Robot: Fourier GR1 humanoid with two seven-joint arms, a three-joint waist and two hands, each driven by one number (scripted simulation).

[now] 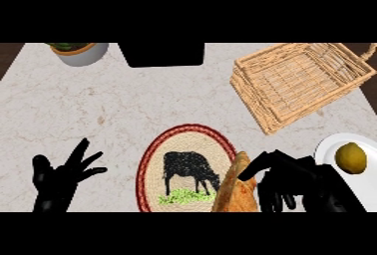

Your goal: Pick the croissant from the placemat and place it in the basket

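Robot's right hand (294, 182) curls over a croissant (237, 191) at the right edge of a placemat (151, 164).

Nearest, the fingers arch down around the croissant, seemingly closing to lift it; the left hand (60, 177) rests open, fingers spread, at lower left. Just right sits a white plate (331, 147) holding a lemon (351, 158), so sideways room is tight. Farther off, the wicker basket (254, 97) waits tilted at upper right, open counter (88, 104) between. A plant pot (80, 52) stands at the far edge.
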